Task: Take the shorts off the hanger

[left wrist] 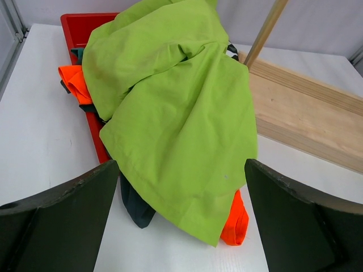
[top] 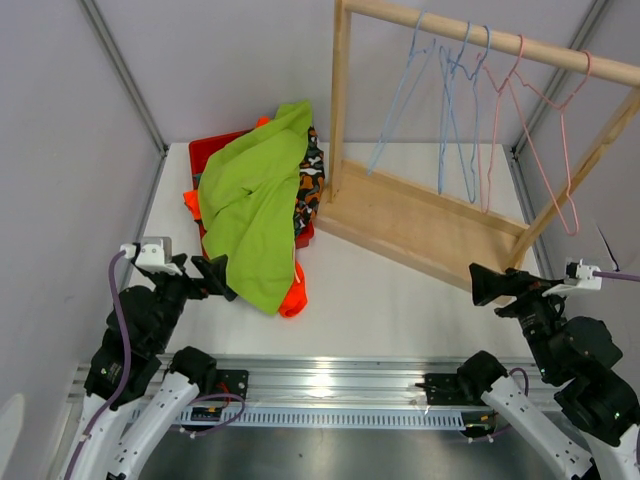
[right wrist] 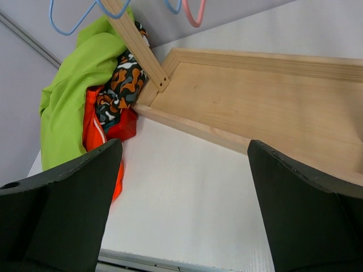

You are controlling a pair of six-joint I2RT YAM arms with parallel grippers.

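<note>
**Left arm.** The left gripper (top: 215,278) hovers just beside the near edge of the clothes heap. Its jaws stand fully apart and hold nothing. In the left wrist view, the two dark fingers (left wrist: 62,215) frame the heap without touching it.

**Right arm.** The right gripper (top: 477,285) hovers over the bare table (top: 380,300), near the front right corner of the wooden rack base (top: 430,225). Its jaws are also spread wide and empty.

**Shorts.** All the shorts lie in one heap at the left rear of the table, in and over a red bin (top: 215,150).
- The lime green shorts (top: 255,215) lie on top. They drape over the bin's near wall and onto the table.
- The bright orange shorts (top: 292,298) stick out from under the near hem of the lime pair, and again at the left side of the bin.
- The camouflage shorts (top: 310,185) lie against the right side of the heap, just beside the rack's left upright (top: 340,100).
- The dark navy shorts (left wrist: 136,207) show as a dark fold under the lime pair's near left corner.
- A sliver of teal green fabric (left wrist: 78,54) shows in the bin beside the orange.

**Rack.** Blue hangers (top: 455,110) and pink hangers (top: 560,150) hang from the top rail (top: 480,35). Each one is bare wire.
</note>
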